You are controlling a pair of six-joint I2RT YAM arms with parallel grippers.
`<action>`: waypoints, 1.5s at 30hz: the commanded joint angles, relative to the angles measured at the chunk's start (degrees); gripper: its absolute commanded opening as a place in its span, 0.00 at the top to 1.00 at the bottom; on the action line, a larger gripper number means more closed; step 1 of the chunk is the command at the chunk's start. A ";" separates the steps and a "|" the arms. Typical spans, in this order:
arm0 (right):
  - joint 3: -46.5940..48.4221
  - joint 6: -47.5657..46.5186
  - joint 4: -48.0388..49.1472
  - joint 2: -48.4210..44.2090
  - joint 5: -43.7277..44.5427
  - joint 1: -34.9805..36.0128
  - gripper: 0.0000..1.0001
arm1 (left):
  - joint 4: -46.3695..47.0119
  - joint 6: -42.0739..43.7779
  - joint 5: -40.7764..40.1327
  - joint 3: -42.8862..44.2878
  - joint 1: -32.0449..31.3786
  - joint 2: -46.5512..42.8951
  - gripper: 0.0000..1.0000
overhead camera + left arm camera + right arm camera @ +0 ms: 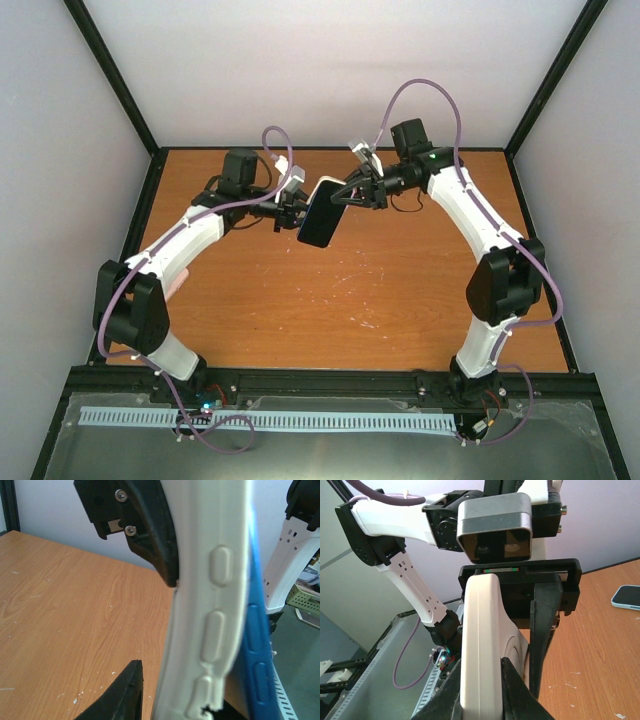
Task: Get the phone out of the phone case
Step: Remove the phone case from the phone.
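Observation:
The phone [320, 224], dark screen toward the camera, hangs in the air above the back middle of the table in its white case [326, 186]. In the left wrist view the white case edge [215, 605] with its button bumps runs top to bottom, and the phone's blue side [256, 650] shows beside it, standing a little apart from the case. My left gripper [298, 208] is closing on the case from the left, its fingers [122, 695] on either side. My right gripper [347, 194] is shut on the case [485, 645] from the right, fingers [520, 695] pressed on both faces.
The orange wooden table [380, 290] lies below both arms, walled by white panels. A flat light-blue-rimmed item [626, 597] lies on the table in the right wrist view. A metal tray with a slotted strip [270, 420] sits at the near edge.

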 commanded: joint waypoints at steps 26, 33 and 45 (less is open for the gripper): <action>6.53 25.51 15.21 16.49 5.54 -2.96 0.43 | 38.36 -47.63 14.83 -9.98 9.71 14.02 0.99; -2.81 26.77 25.99 6.20 18.27 -3.76 0.40 | 48.08 -60.91 13.41 -9.97 12.30 15.23 0.99; -19.34 10.66 39.41 -12.91 47.67 2.33 0.40 | 41.38 -70.17 5.23 -4.54 13.71 14.76 0.99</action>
